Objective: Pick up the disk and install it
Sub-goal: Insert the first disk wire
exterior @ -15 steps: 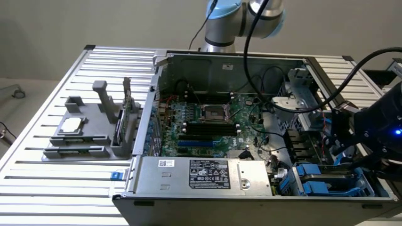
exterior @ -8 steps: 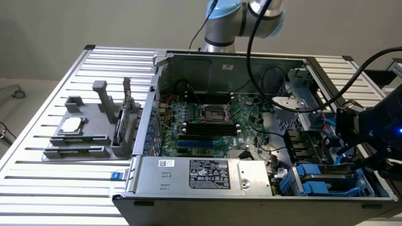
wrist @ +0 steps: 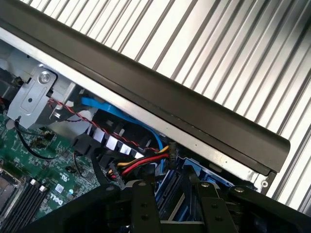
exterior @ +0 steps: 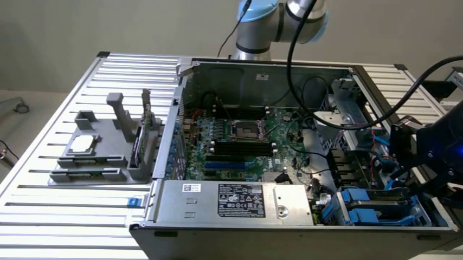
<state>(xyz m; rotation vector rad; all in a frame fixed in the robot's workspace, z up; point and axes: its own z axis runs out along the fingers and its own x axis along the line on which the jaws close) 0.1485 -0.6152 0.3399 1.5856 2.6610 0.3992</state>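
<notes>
Where the slatted aluminium tabletop carries an open computer case lying on its side, the jaws are part open and empty. The wrist view shows the disk edge-on, its bright blue carrier seated below them in the drive bay at the case's corner. Near it, red, yellow and black power wires and a blue data cable run beside the green motherboard. In the exterior view the Universal Robots arm rises behind the case against a plain grey wall. Its dark wrist hangs over the case's end at the exterior view's right, above blue carriers seated in the bay. A silver power supply with a white sticker fills the near side of the case. At the exterior view's left a grey fixture stands on the tabletop, close beside the case, with a small square silver chip resting on it. Pale floor shows beyond the tabletop's edge.
</notes>
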